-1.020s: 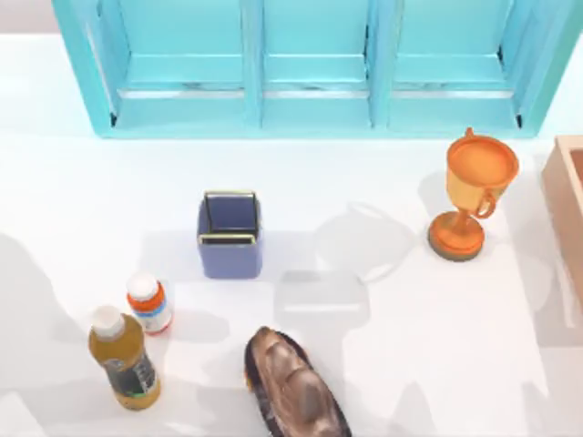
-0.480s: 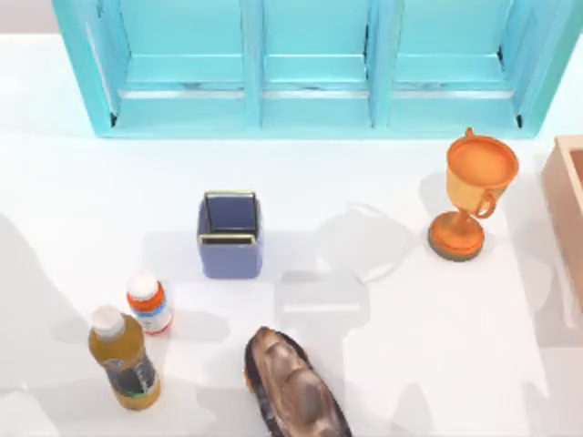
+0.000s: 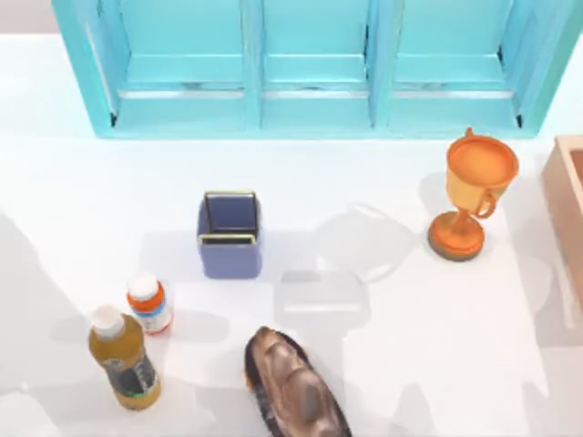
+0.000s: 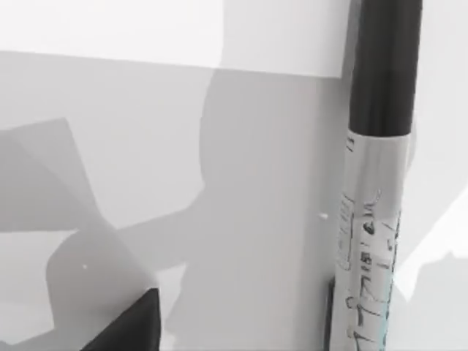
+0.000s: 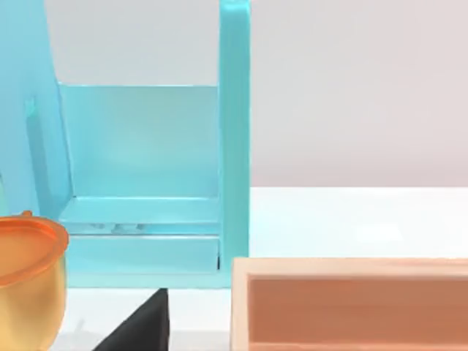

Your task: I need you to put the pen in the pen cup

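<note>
My left wrist view looks down a pen (image 4: 376,197) running lengthwise beside one dark finger (image 4: 128,325) over the white desk (image 4: 219,168). It lies to the right of my open left fingers, not held in them.

The pen cup (image 3: 230,235) stands upright mid-desk, mouth up and unobstructed. A pill bottle (image 3: 148,303), a juice bottle (image 3: 123,357) and a brown shoe (image 3: 293,387) crowd its near side; the shelf (image 3: 310,64) walls the far edge. My right wrist view faces the trophy (image 5: 25,281) and a wooden tray (image 5: 351,300); I cannot tell those fingers' spread.
</note>
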Controlling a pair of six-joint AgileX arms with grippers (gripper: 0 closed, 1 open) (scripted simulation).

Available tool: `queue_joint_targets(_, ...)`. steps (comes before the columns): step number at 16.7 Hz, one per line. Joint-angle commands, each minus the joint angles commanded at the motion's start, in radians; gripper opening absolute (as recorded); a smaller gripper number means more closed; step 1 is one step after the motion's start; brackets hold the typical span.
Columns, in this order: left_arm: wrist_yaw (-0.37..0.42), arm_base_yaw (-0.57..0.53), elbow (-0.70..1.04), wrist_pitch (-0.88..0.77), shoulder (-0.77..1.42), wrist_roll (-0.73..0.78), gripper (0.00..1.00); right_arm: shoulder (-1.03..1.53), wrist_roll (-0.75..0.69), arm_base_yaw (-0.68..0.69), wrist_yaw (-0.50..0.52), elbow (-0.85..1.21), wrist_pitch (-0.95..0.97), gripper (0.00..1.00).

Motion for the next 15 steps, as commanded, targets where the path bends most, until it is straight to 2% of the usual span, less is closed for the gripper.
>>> queue_joint_targets(9,0.0,0.0,0.0,0.0,0.0,0.0,0.02,0.0,0.0,0.0,0.0,0.0,0.0,1.0)
queue_joint_targets(15,0.0,0.0,0.0,0.0,0.0,0.0,0.0,0.0,0.0,0.0,0.0,0.0,0.0,1.0)
